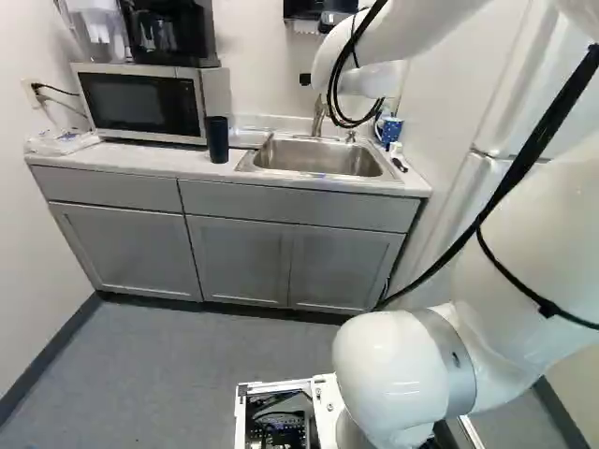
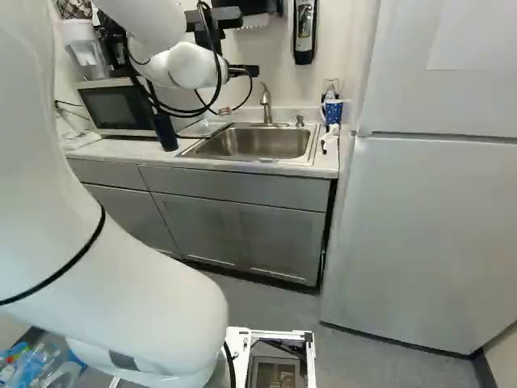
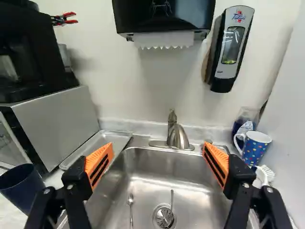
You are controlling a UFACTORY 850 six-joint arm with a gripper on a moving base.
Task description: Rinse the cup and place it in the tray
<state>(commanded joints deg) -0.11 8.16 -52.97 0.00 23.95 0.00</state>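
Gleaming steel sink [image 3: 190, 191], cylindrical dark cup [image 3: 21, 187], rimmed tray [image 3: 99, 143]

Blue lettering sits near the dispenser's [image 3: 230, 50] top, a faint mark on the towel holder [image 3: 164, 19]; neither reads surely.

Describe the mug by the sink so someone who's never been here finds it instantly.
Find the steel sink in the counter by the tall white fridge. The mug sits at the counter's back corner, on the sink's fridge side. It is blue with colorful dots, unlike the plain dark cup near the microwave.
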